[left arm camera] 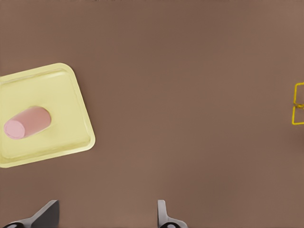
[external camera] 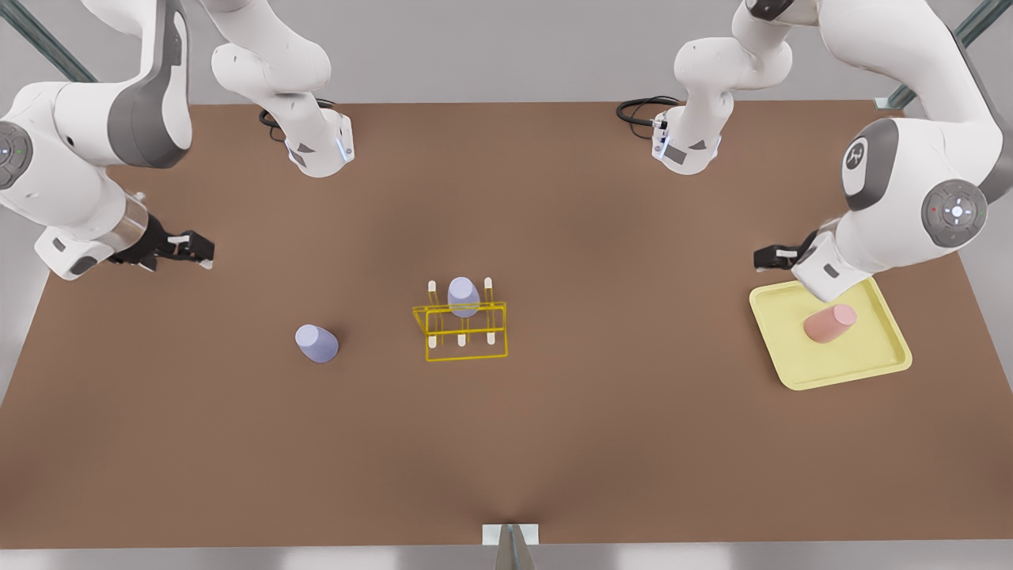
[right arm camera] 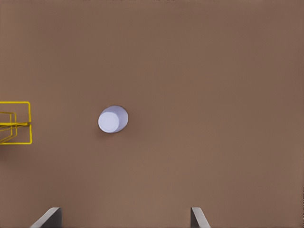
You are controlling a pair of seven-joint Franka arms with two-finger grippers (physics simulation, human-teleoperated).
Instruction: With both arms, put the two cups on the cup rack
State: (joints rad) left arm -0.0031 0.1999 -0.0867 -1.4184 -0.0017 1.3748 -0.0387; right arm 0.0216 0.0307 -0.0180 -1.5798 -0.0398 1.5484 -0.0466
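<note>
A lavender cup (external camera: 316, 343) (right arm camera: 113, 119) stands upside down on the brown table, to the front view's left of the yellow cup rack (external camera: 463, 332) (left arm camera: 298, 104) (right arm camera: 16, 123). Another lavender cup (external camera: 463, 295) sits upside down on a back peg of the rack. A pink cup (external camera: 829, 323) (left arm camera: 27, 123) stands upside down in the pale-yellow tray (external camera: 870, 372) (left arm camera: 61, 95). My left gripper (external camera: 772, 257) (left arm camera: 104, 216) hovers open just behind the tray. My right gripper (external camera: 198, 249) (right arm camera: 124, 217) hovers open, behind and to the front view's left of the standing lavender cup.
Both arm bases (external camera: 316, 150) (external camera: 684, 146) stand at the table's back edge with black cables beside them. A small metal bracket (external camera: 510, 534) sits at the middle of the front edge. Bare brown table lies all around the rack.
</note>
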